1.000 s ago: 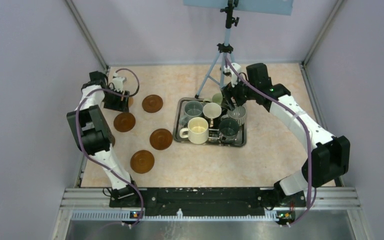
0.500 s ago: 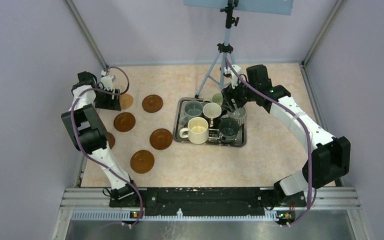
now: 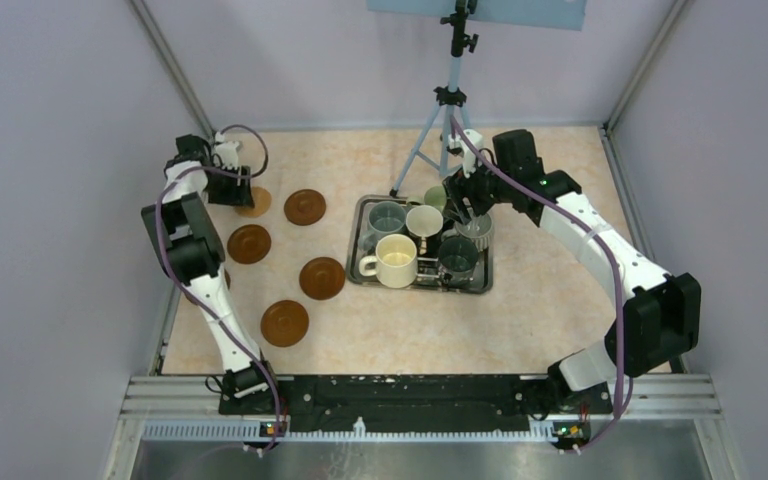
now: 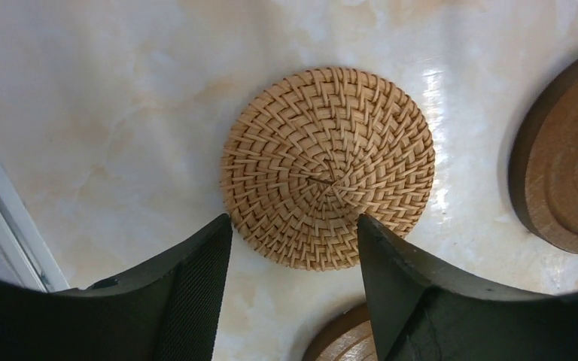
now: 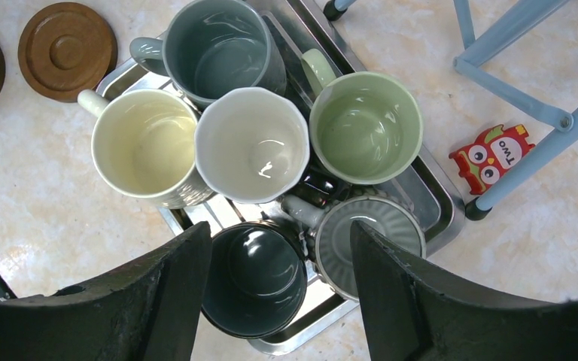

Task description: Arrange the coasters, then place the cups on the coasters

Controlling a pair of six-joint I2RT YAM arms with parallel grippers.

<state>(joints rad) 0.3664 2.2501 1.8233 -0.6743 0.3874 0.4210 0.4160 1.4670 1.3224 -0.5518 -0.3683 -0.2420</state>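
Here, left jaws apart over woven coaster [image 4: 327,165]; right jaws apart over mugs [image 5: 252,143] in tray [image 5: 440,197].

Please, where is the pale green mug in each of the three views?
Top external: pale green mug at the far edge of the tray.
Left wrist: not in it.
Right wrist: upper right of centre.
Shared landmark: the white mug beside it.
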